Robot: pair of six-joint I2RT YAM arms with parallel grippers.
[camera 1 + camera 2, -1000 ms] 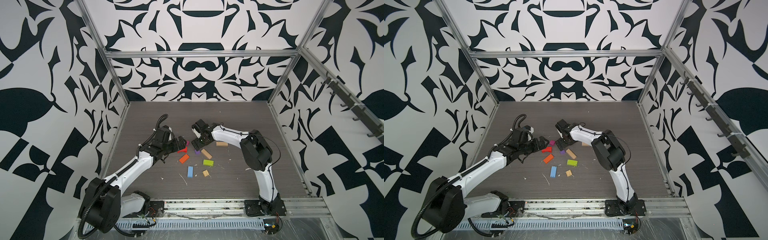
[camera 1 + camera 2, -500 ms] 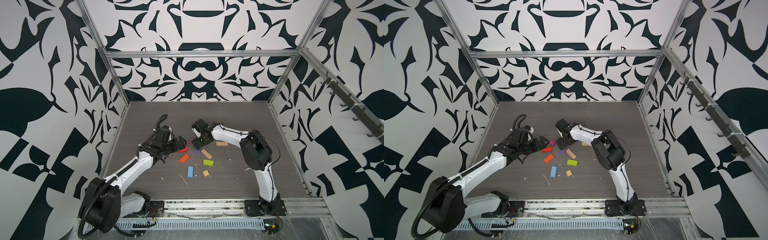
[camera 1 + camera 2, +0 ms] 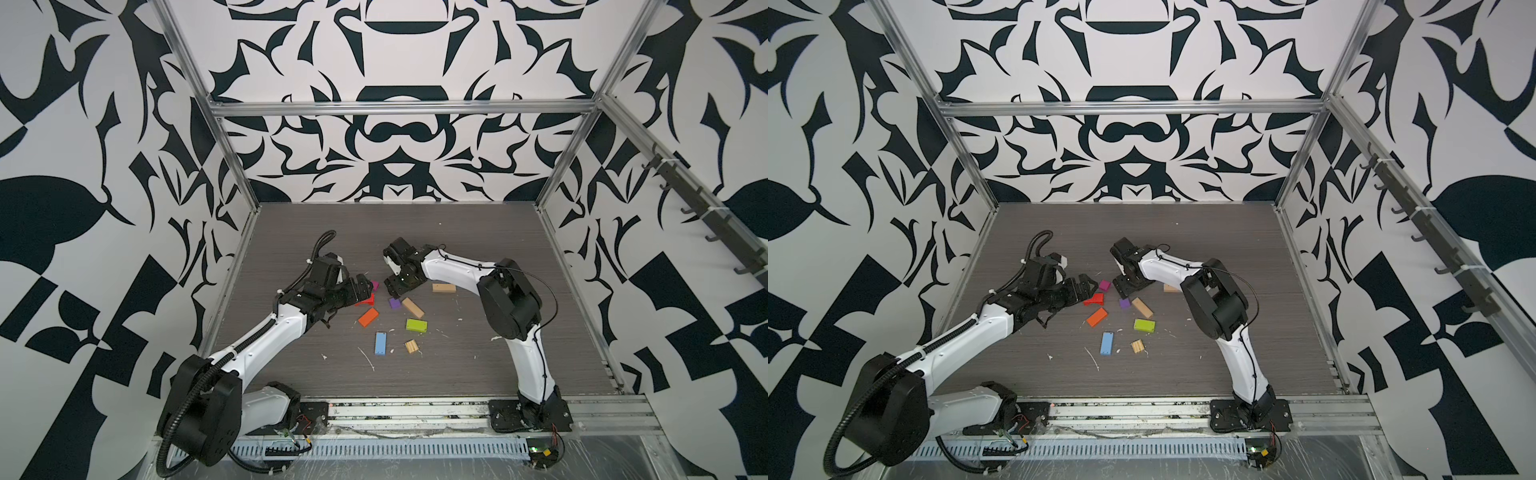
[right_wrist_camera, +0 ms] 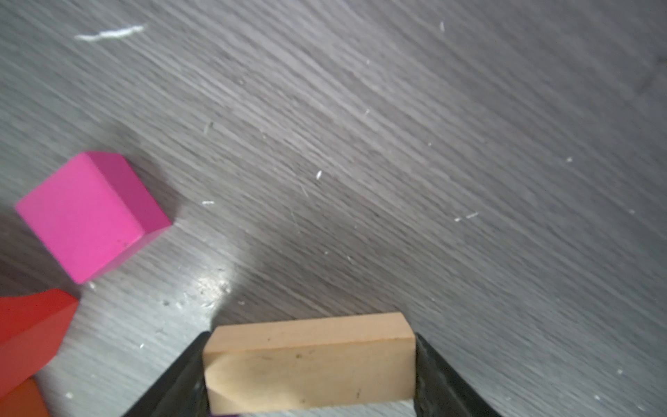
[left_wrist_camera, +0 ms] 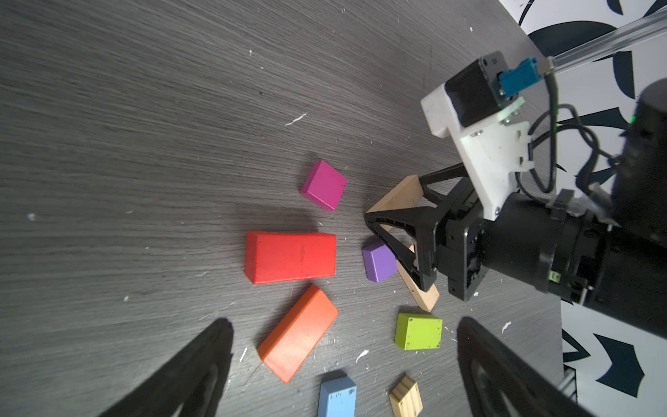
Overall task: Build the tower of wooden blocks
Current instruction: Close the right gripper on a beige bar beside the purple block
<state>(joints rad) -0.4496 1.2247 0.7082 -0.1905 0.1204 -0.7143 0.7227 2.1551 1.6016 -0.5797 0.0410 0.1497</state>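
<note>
Nine wood blocks (image 3: 416,325) lie singly in both top views, none stacked, spread over the middle of the grey surface (image 3: 478,374) between the two arms, so the wood block tower has no course laid yet. A tenth, a tan plank (image 4: 310,372), is hidden there under the right claw (image 3: 395,290) but shows at the bottom middle of the right wrist view. What has just changed is that claw: over the last second its jaws have drawn inward from a wider spread, and now each one presses an end of the plank, while the arm itself has hardly shifted. I judge this the closing of the first pick, probably a base piece; whether the plank has left the surface I cannot tell. Its long axis runs level from jaw to jaw, crosswise to the claw's reach, with one long face turned to the wrist camera. The magenta cube (image 4: 83,216) sits near one end, apart from it, and the purple cube (image 5: 377,261) sits just beside the claw. The left claw (image 5: 344,325) hangs spread as wide as it goes, empty, above the orange block (image 5: 297,334) and near the red block (image 5: 290,257). A second tan plank (image 3: 413,308) lies slantwise just beyond the purple cube.
</note>
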